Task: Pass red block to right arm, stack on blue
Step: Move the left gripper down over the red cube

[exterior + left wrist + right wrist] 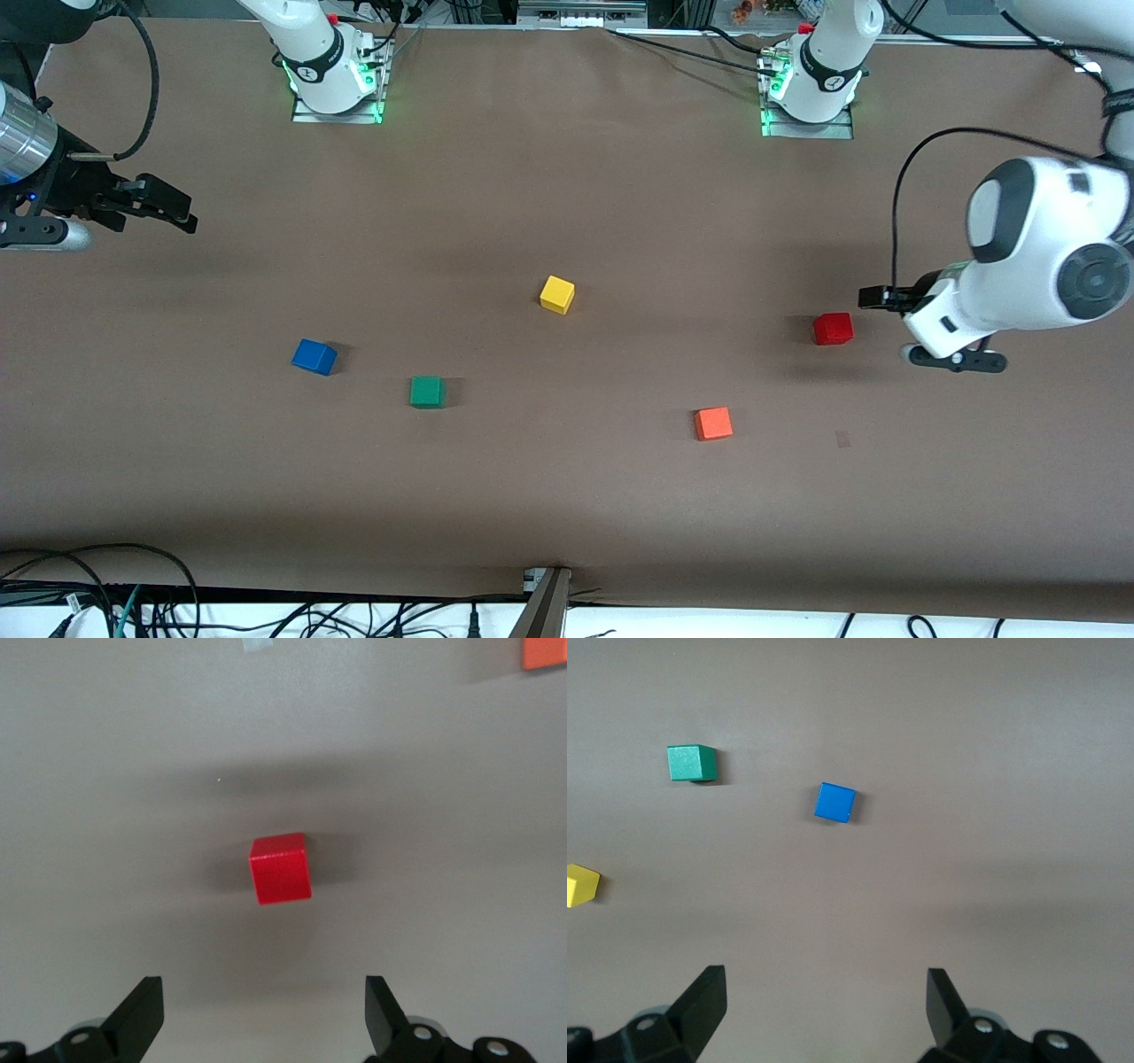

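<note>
Fingers of the left gripper (pixel 264 1014) stand spread and empty, up over the left arm's end of the table; the red block (pixel 281 869) lies just ahead of them, centred on the gap. The right gripper (pixel 824 1010), also spread, waits well apart, over the right arm's end, with the blue (pixel 834 803) ahead of it.

Light falls evenly from overhead, soft and fairly bright, with no glare on the matte brown table (pixel 567 496). Each cube throws only a short, faint shadow; the red block (pixel 833 328) has a wider dim smudge around it under the left arm (plainest in the left wrist view, where the block (pixel 281 869) looks slightly soft). Green indicator lights glow at both arm bases. The black fingertips (pixel 700 1005) close to the right wrist camera are sharp.
</note>
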Motion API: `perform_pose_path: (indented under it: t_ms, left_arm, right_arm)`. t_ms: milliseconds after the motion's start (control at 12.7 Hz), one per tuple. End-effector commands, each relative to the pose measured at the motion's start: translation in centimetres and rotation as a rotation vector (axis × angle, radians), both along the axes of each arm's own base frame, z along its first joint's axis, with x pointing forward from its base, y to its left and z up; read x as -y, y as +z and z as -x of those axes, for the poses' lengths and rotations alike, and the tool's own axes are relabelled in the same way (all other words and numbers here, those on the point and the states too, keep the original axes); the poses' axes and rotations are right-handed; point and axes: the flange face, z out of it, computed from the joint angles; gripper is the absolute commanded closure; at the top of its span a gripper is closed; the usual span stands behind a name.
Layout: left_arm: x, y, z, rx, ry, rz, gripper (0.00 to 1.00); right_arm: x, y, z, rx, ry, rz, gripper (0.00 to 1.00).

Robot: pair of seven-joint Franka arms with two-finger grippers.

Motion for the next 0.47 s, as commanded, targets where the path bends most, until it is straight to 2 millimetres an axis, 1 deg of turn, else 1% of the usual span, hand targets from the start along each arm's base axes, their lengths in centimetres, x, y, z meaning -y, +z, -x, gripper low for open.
perform_pose_path:
  t_ms: [0,158,237,395]
  left_arm:
    - [0.1,-3.5,1.5,0.059,0.008,-0.017,0.0]
    - [0.3,-6.8,2.3,0.075,0.045,-0.02,0.0]
    - [0.3,-8.3,2.4,0.076,0.052,-0.019,0.0]
    - [0.3,-10.3,2.6,0.082,0.055,-0.014,0.0]
  right_arm:
    - [-0.1,0.5,0.3,0.004,-0.001,0.002,0.0]
    - [-0.1,0.5,0.3,0.004,-0.001,0.002,0.0]
    - [-0.1,0.5,0.3,0.005,-0.001,0.002,0.0]
    - [-0.1,0.5,0.3,0.004,0.001,0.002,0.0]
